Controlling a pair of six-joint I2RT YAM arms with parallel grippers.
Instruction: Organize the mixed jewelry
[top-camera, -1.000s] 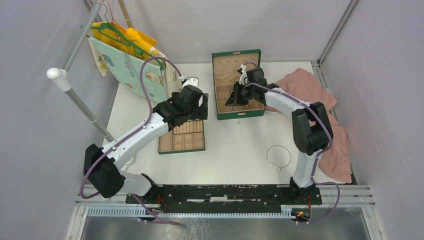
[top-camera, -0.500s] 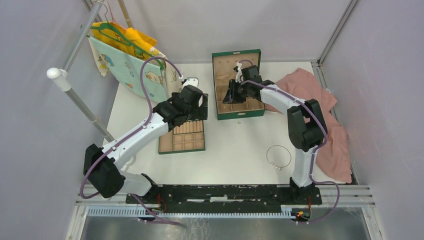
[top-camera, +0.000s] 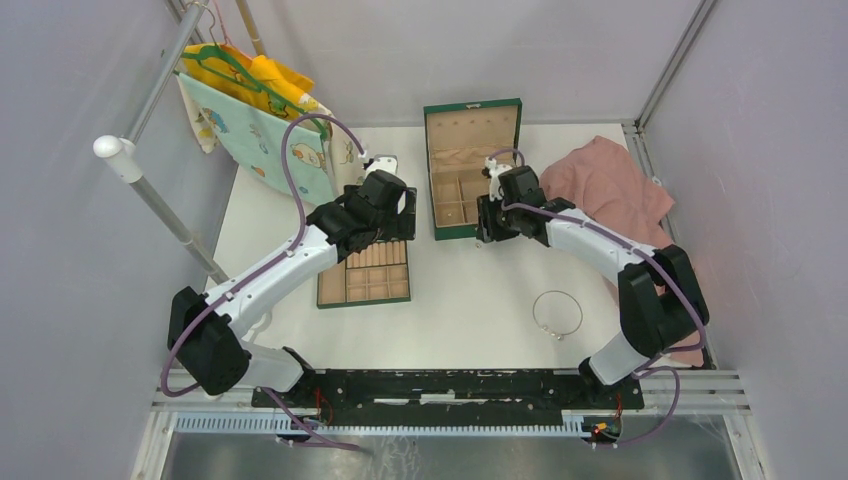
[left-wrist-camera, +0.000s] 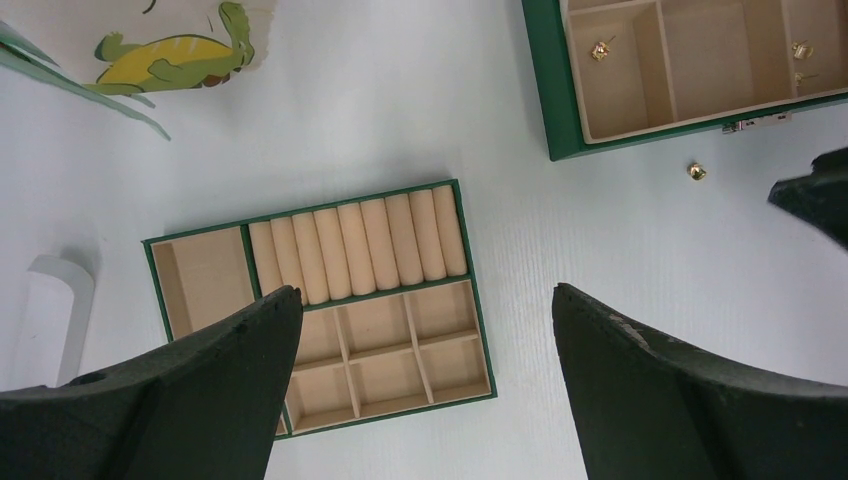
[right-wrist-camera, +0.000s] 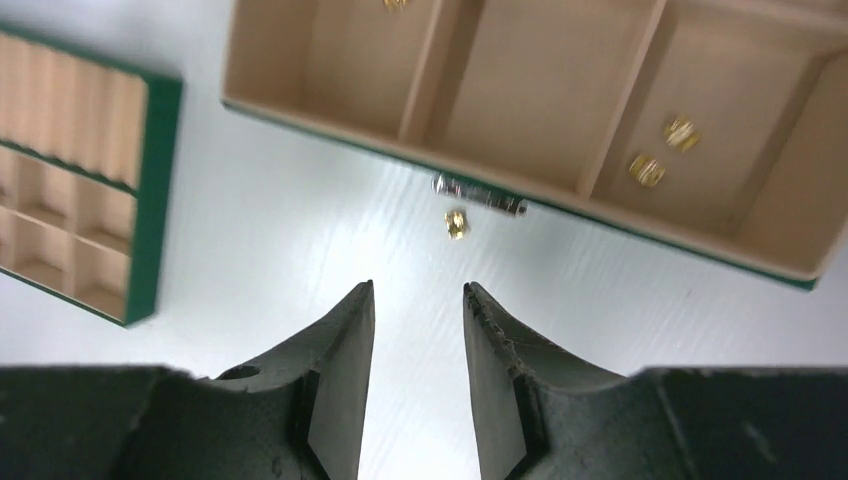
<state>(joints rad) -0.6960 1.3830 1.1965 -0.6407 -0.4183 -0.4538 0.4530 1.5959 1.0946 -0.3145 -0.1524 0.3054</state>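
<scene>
One tiny gold piece (right-wrist-camera: 456, 222) lies loose on the white worktop (right-wrist-camera: 330, 230), just ahead of the right claw's (right-wrist-camera: 415, 290) fingertips and just beside the silver latch (right-wrist-camera: 480, 195) of the green box (right-wrist-camera: 540, 90). The right claw hangs over the worktop with its jaws partly apart and nothing between them. It touches neither the piece nor the box.

Further ahead of that claw, inside the box, two more gold pieces (right-wrist-camera: 681, 132) lie close together in the right-hand compartment. Another shows at the far edge of the left-hand compartment (right-wrist-camera: 395, 4). The middle compartment is bare tan lining.

The thin silver hoop (top-camera: 557, 313) lies flat on the worktop well behind the right claw, toward the arms' bases, apart from everything else.

To the right claw's left sits the flat divider tray (right-wrist-camera: 150, 200), well apart from the box. The left claw (left-wrist-camera: 425, 295) hovers above this tray, spread wide and holding nothing. A row of tan rolls and small square cells show between its fingers.

A pink cloth (top-camera: 610, 180) lies crumpled to the right of the right claw. A printed cloth (top-camera: 255, 120) hangs beyond the left claw.
</scene>
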